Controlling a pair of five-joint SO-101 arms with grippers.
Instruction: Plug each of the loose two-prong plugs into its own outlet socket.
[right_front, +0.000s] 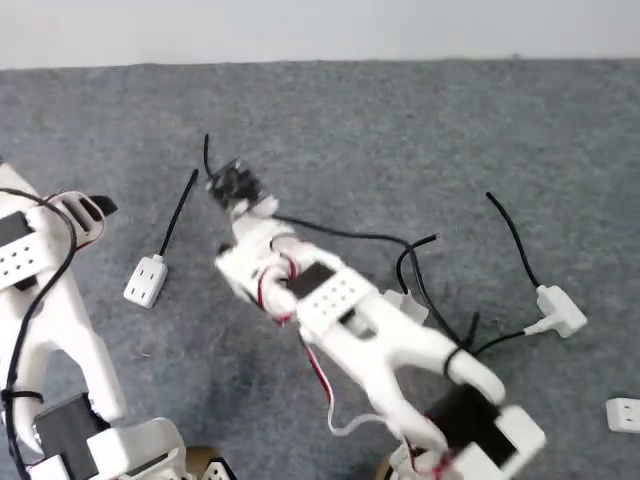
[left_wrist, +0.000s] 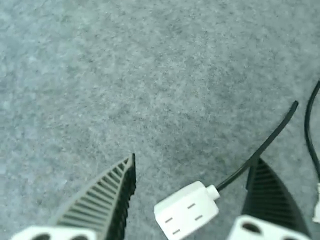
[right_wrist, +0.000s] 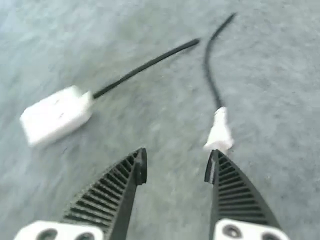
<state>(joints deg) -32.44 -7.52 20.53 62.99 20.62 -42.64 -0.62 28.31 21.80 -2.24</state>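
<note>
A white outlet socket (right_front: 147, 281) with a black cord lies on the grey carpet left of centre. In the left wrist view this socket (left_wrist: 187, 209) lies between the open fingers of my left gripper (left_wrist: 195, 160), which hovers above it without touching. My left gripper (right_front: 90, 208) is at the far left in the high view. My right gripper (right_wrist: 178, 151) is open just above the carpet. A white two-prong plug (right_wrist: 219, 132) on a black cord lies right at one fingertip (right_wrist: 216, 165). The socket (right_wrist: 55, 115) lies off to the side. The right gripper (right_front: 240, 226) covers the plug from above.
At the right lies another white socket piece (right_front: 560, 310) with black cords, and a white block (right_front: 623, 413) sits at the right edge. Loose black cords (right_front: 415, 265) trail beside the right arm. The carpet's far edge meets a pale wall (right_front: 320, 30).
</note>
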